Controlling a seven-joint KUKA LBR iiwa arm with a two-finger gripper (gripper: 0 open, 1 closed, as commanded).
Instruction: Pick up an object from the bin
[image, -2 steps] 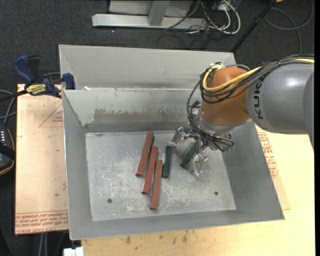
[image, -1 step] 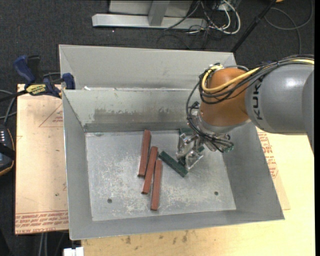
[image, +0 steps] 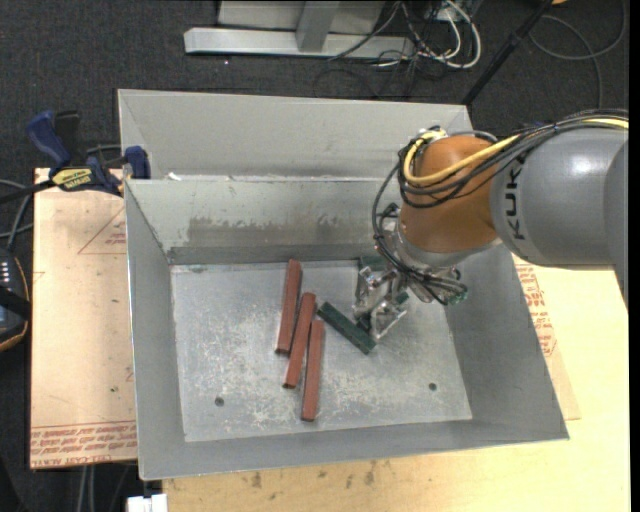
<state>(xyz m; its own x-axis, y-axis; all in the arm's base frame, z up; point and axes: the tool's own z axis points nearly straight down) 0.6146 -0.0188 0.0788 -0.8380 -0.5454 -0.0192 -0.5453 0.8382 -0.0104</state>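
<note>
Grey metal bin (image: 220, 360), and the silver arm with orange wrist cover (image: 450, 195) reaches in from the right. Its pincer (image: 380, 303) hangs right of centre: apart or together, I cannot tell. Three reddish-brown wooden sticks (image: 298, 340) lie mid-floor, and the dark green flat bar (image: 343, 327) lies just beside them, under the pincer.
</note>
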